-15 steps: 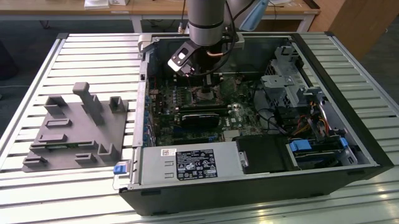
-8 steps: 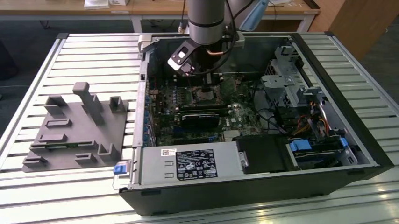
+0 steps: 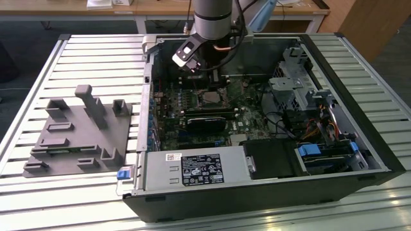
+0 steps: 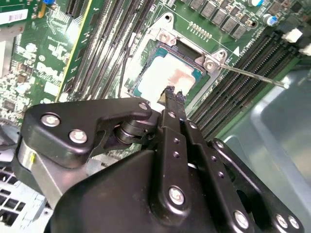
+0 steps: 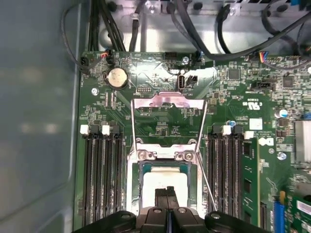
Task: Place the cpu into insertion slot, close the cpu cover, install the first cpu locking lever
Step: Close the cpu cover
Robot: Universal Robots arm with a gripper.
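Empty gripper (image 5: pixel 167 194) over seated cpu (image 5: pixel 148 189), fingers pinched together.
Open cover (image 5: pixel 167 103) beyond; memory slots (image 5: pixel 99 170) flank the slot (image 5: pixel 136 184); lever (image 4: pixel 252 76) juts alongside.

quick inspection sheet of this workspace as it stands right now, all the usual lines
surface: slatted metal table carrying an open computer case
job's things: cpu lies in the insertion slot; cpu cover open; locking lever sticks out beside the socket
clutter: grey fixture block beside the case
grippers: hand shut, nothing between its fingers, tips over the cpu; contact unclear
cables: black cables beyond the board
surroundings: wooden desk behind the table
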